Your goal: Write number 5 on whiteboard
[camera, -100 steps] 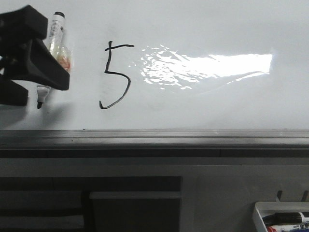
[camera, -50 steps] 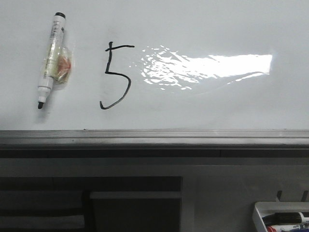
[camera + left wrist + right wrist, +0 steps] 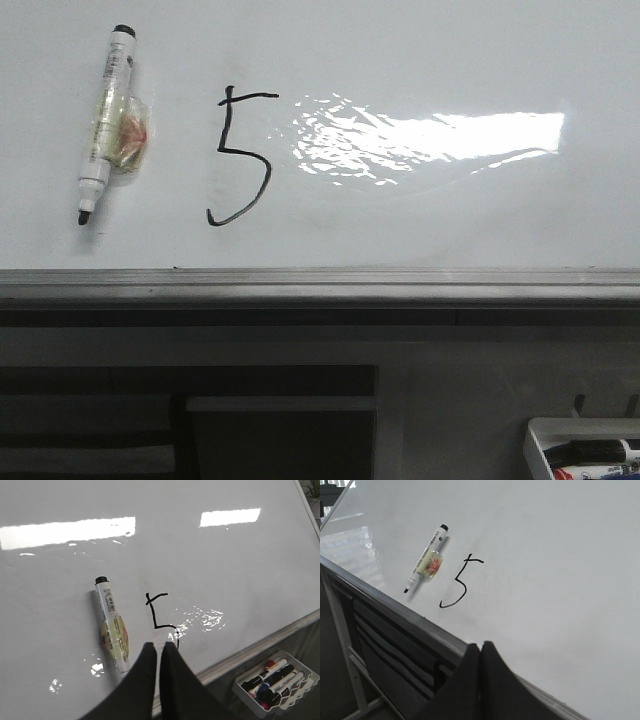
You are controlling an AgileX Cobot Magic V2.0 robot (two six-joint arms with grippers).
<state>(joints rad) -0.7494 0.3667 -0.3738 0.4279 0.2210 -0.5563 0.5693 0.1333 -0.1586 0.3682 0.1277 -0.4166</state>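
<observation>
Number 5 (image 3: 240,155) thin, black, hooked.

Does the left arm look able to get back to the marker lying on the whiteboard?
Probably yes. The marker lies uncovered on the whiteboard, beside the number 5, with nothing over it. The left end effector is drawn well back from it, fingers shut, so it would need to open first.

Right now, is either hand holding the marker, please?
No, the marker lies alone on the whiteboard, left of the 5.
</observation>
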